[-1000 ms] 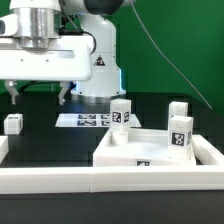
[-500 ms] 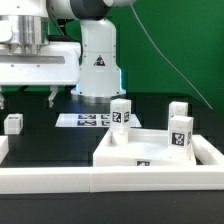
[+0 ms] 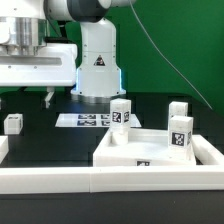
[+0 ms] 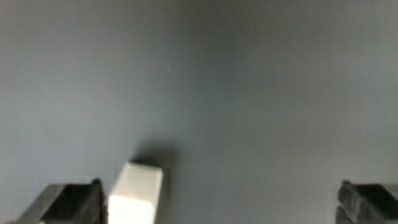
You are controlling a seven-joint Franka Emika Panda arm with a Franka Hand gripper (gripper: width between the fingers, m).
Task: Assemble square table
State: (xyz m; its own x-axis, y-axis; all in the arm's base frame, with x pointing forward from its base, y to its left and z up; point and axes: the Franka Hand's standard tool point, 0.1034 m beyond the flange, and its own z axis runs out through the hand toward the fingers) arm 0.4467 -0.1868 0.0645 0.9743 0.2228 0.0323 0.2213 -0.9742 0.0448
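White plastic top: large square tray-like table top (image 3: 150, 152) with raised rim, lying flat on black table (image 3: 50, 138), toward exterior view's right, close to the near border rail (image 3: 110, 180).
Legs: small white plastic block legs with black-and-white tags; one (image 3: 121, 113) standing at the top's far edge, two (image 3: 180, 132) at its near and far corners on exterior view's right, whether inside the rim or behind it cannot tell; one (image 3: 13, 123) alone on table at exterior view's left, well apart from the top.
Fingers: gripper (image 3: 25, 97) above table on exterior view's left, spread wide, holding nothing; one dark fingertip (image 3: 49, 98) showing in exterior view, both tips (image 4: 68, 203) in wrist view with a white block leg (image 4: 135, 194) just beside one of them, contact not clear.
Handling (judged): legs likely light, stiff, smooth-sided, maybe slippery; best taken across two flat opposite faces, mid-height, squarely. Top stiff, too broad to grip across; rim the only hold.
Edges: raised rim and white border rails at the near side are obstacles for low sweeps.
Open room: bare black table around the lone leg; marker board (image 3: 88, 120) flat by robot base (image 3: 98, 70), no obstacle.
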